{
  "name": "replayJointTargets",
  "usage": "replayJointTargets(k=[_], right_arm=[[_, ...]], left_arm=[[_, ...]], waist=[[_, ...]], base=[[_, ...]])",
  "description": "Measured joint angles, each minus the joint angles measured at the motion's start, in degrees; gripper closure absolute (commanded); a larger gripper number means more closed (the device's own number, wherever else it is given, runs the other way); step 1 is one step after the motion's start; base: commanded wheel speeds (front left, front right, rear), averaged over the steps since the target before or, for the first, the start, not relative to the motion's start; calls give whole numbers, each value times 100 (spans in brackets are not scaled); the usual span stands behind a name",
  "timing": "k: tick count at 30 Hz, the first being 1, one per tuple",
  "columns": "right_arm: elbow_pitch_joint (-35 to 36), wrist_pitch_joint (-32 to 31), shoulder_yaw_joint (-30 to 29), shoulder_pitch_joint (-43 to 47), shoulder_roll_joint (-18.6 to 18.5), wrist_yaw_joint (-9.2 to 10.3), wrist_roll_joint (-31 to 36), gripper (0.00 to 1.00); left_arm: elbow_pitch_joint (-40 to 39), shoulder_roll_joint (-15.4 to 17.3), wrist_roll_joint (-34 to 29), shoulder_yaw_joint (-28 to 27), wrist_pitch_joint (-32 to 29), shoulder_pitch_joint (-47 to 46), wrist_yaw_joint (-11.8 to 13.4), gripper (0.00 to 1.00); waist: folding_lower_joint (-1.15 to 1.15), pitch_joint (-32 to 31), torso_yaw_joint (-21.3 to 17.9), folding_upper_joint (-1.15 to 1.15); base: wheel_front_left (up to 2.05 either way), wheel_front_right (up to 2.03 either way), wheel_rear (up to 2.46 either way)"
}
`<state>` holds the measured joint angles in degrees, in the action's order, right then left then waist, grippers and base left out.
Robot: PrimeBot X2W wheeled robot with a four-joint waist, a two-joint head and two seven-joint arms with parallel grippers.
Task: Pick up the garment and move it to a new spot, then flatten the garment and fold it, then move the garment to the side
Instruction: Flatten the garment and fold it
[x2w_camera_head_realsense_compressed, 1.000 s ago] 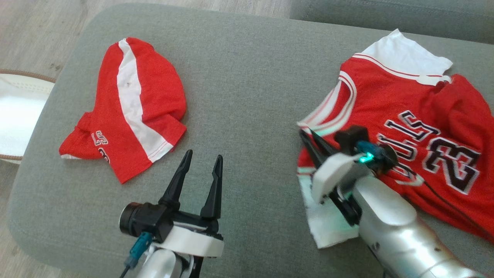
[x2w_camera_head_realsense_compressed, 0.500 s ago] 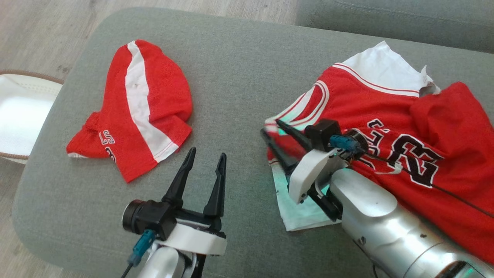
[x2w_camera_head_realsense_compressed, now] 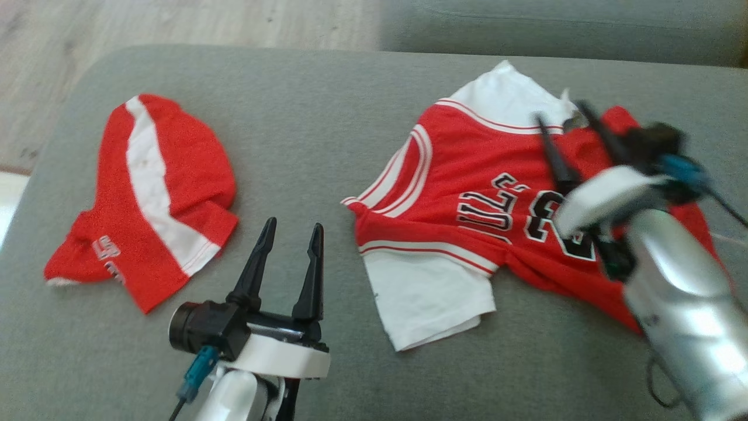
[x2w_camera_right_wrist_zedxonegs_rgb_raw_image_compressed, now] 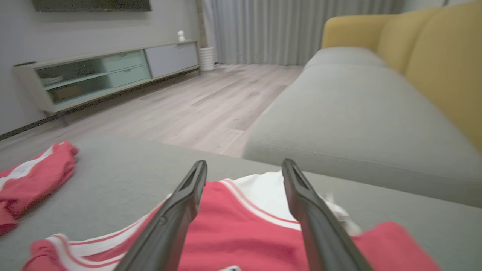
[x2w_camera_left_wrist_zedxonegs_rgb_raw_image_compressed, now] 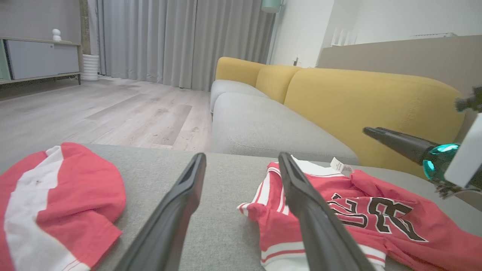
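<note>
The garment, a red jersey [x2w_camera_head_realsense_compressed: 467, 199] with white sleeves and black lettering, lies crumpled on the right half of the grey cushion [x2w_camera_head_realsense_compressed: 315, 117]. It also appears as the jersey [x2w_camera_left_wrist_zedxonegs_rgb_raw_image_compressed: 376, 222] in the left wrist view and the jersey [x2w_camera_right_wrist_zedxonegs_rgb_raw_image_compressed: 241, 226] in the right wrist view. My right gripper [x2w_camera_head_realsense_compressed: 560, 114] hovers open over the jersey's far collar edge, holding nothing; its own view has the right gripper [x2w_camera_right_wrist_zedxonegs_rgb_raw_image_compressed: 244, 163] above red and white cloth. My left gripper [x2w_camera_head_realsense_compressed: 293, 225] stands open near the front, between the two red pieces, as the left gripper [x2w_camera_left_wrist_zedxonegs_rgb_raw_image_compressed: 241, 156] confirms.
A second red piece with a white stripe [x2w_camera_head_realsense_compressed: 152, 199] lies folded on the cushion's left part, also visible as the folded piece [x2w_camera_left_wrist_zedxonegs_rgb_raw_image_compressed: 56, 195]. Behind is a grey sofa seat [x2w_camera_left_wrist_zedxonegs_rgb_raw_image_compressed: 263, 128] with yellow backs [x2w_camera_left_wrist_zedxonegs_rgb_raw_image_compressed: 369, 101]. Wooden floor [x2w_camera_head_realsense_compressed: 175, 23] borders the cushion's far edge.
My right gripper opened, let go of the jersey's near-left edge and swung up toward the collar. The jersey now lies further left with its white sleeve spread. The head camera shifted.
</note>
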<state>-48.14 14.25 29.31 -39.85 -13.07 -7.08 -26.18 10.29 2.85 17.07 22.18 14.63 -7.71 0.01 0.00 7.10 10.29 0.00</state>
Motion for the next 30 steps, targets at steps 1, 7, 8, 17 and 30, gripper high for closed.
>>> replayJointTargets(k=[1,7,8,17,30], right_arm=[[185,12,-309,160,-112,0,140,0],[1202,12,-1878,1649,-113,0,942,0],[1351,12,-2106,1854,-46,0,1082,0],[2269,12,-3048,2836,739,0,1780,0],[2547,-18,-3310,2818,862,0,2156,0]], left_arm=[[-20,1,0,-4,0,1,0,0],[-110,2,-2,-26,0,8,-2,0],[-111,1,-4,-26,0,11,-3,0],[-98,2,-109,-46,0,113,-58,0],[-105,2,-181,-33,0,70,-159,0]], waist=[[0,-18,-69,0],[0,-88,-470,0],[0,-95,-533,0],[0,-100,-1072,0],[0,189,-1199,0]], base=[[0,0,0],[0,0,0],[0,0,0],[0,0,0],[0,0,0]])
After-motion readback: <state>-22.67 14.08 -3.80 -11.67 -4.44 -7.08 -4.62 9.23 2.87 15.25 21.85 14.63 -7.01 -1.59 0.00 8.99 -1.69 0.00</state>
